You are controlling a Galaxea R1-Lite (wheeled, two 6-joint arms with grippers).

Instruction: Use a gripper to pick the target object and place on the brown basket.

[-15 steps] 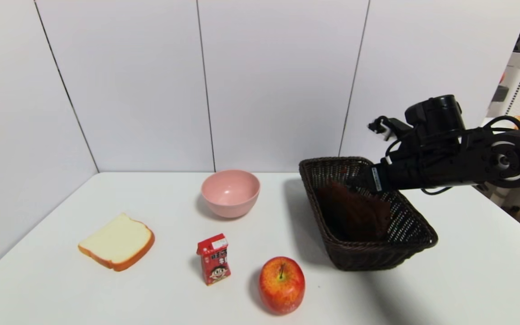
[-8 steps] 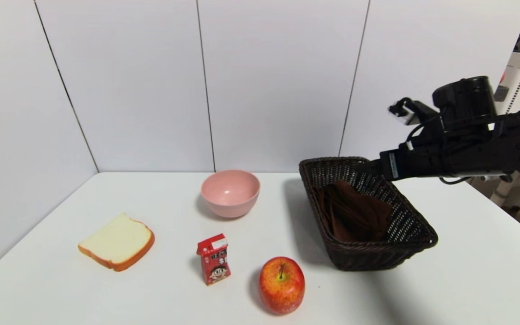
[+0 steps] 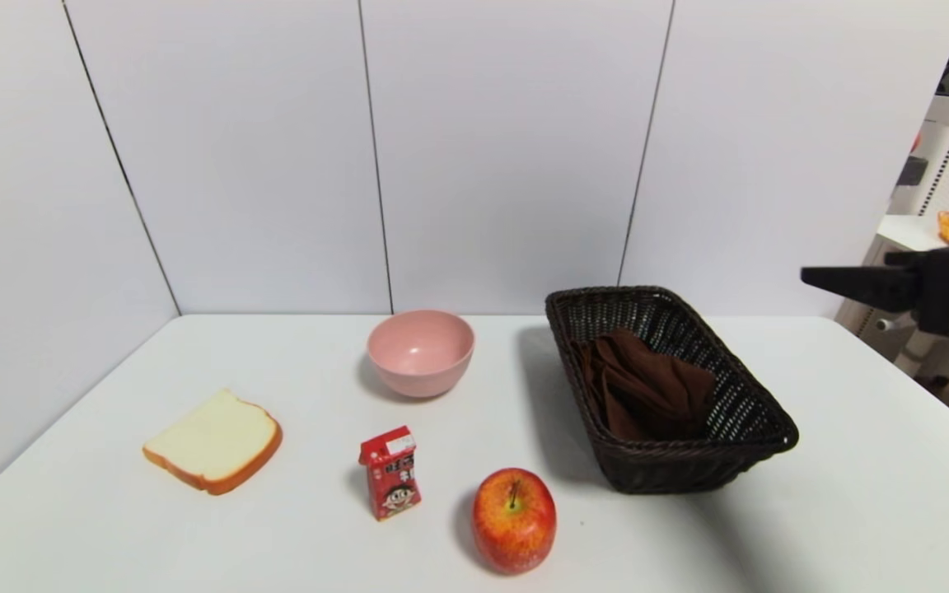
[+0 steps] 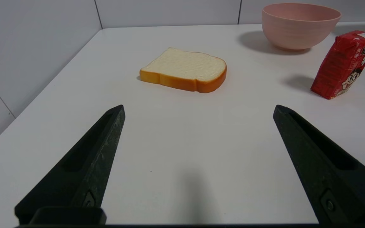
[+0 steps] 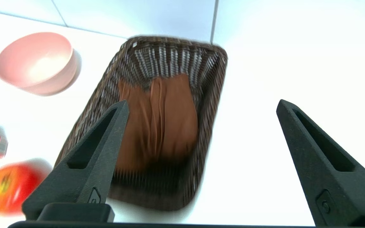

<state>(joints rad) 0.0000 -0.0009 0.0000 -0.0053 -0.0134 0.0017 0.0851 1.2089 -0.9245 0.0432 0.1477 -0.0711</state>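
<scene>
The dark-brown towel [image 3: 647, 383] lies crumpled inside the brown wicker basket [image 3: 689, 473] at the table's right middle. It also shows in the right wrist view [image 5: 166, 120], inside the basket [image 5: 176, 53]. My right gripper [image 3: 845, 268] is open and empty, raised above and to the right of the basket, at the head view's right edge. In its own view [image 5: 202, 103] the jaws stand wide apart. My left gripper [image 4: 198, 107] is open and empty, low over the table's front left, out of the head view.
A pink bowl [image 3: 421, 350] stands left of the basket. A bread slice [image 3: 212, 441], a red drink carton [image 3: 390, 472] and a red apple [image 3: 514, 519] lie along the front. The white table [image 3: 853, 494] ends at the right.
My right gripper has let go of the towel, which settled in the basket. The arm has drawn back up and to the right, away from the basket.
</scene>
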